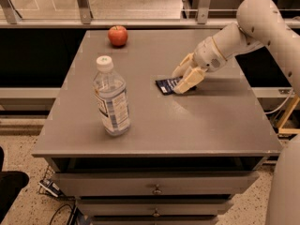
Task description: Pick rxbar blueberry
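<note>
The rxbar blueberry (166,85) is a small flat dark-blue bar with white lettering, lying on the grey table (154,121) right of centre. My gripper (178,82) comes in from the right on the white arm (253,22) and sits low over the bar's right end. Its cream fingers (189,80) stand on either side of that end, drawn in against it. The bar still rests on the table top, and its right end peeks out past the near finger.
A clear water bottle (111,97) with a white cap stands at the front left of the table. A red apple (117,35) sits at the back left. Drawers (154,189) lie below the front edge, and a metal rail (140,22) runs behind the table.
</note>
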`<state>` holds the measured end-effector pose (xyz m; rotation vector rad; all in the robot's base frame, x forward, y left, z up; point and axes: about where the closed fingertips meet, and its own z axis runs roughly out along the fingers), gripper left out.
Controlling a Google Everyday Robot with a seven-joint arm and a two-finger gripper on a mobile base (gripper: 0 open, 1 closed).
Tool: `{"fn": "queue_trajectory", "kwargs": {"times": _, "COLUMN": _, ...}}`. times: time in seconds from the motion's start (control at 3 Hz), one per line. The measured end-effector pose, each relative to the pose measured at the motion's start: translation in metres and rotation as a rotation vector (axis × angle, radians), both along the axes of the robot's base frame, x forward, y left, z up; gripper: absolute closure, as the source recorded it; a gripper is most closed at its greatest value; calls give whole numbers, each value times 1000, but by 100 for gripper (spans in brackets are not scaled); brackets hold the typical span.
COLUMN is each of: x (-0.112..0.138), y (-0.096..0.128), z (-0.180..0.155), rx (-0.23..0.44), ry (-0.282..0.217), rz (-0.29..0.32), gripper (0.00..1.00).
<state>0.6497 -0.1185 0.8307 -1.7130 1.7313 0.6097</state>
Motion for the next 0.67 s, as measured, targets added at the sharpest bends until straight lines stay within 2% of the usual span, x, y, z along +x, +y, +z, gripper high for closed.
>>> {"fn": "queue_trajectory", "kwargs": {"times": 0.33, "x": 1, "y": 1, "z": 13, "rx": -9, "ry": -4, "rz": -5, "gripper": 100}}
{"fn": "queue_trajectory", "kwargs": {"times": 0.67, "x": -5, "y": -2, "z": 50, "rx": -37, "ry": -51, "rz": -22, "gripper": 100}}
